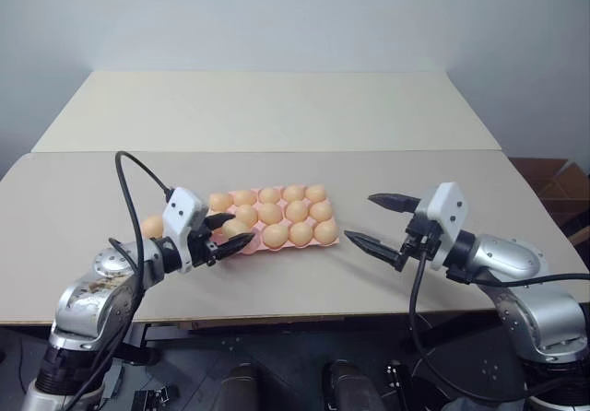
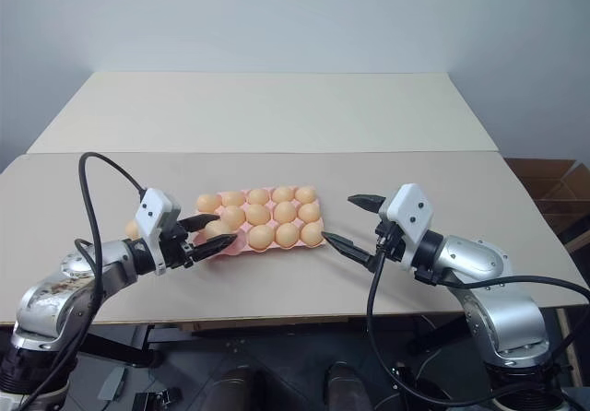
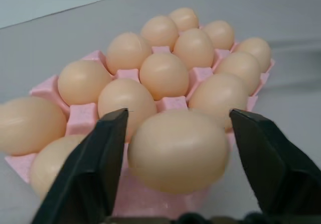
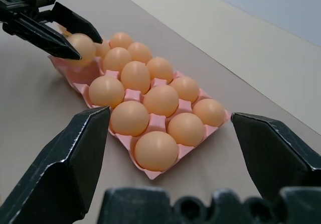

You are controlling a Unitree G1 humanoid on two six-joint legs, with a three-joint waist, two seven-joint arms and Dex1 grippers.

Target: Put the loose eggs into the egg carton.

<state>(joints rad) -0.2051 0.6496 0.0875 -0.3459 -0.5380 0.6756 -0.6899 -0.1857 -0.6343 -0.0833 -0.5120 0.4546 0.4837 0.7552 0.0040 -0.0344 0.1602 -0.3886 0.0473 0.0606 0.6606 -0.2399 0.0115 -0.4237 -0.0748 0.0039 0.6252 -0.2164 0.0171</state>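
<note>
The pink egg carton (image 1: 338,238) lies on the table's near half, with several pale orange eggs in its cups. My left gripper (image 1: 239,228) is at the carton's left end, open. One egg (image 3: 178,151) rests at the near row's second cup from the left, between its fingers (image 3: 100,153), with a gap on each side. A loose egg (image 1: 151,226) lies on the table just left of the carton, behind my left hand. My right gripper (image 1: 360,217) hovers open and holds nothing, just right of the carton.
The carton sits on a beige table (image 1: 277,107) made of two joined tops, with a seam running across behind it. A brown cardboard box (image 1: 558,185) stands on the floor past the table's right edge.
</note>
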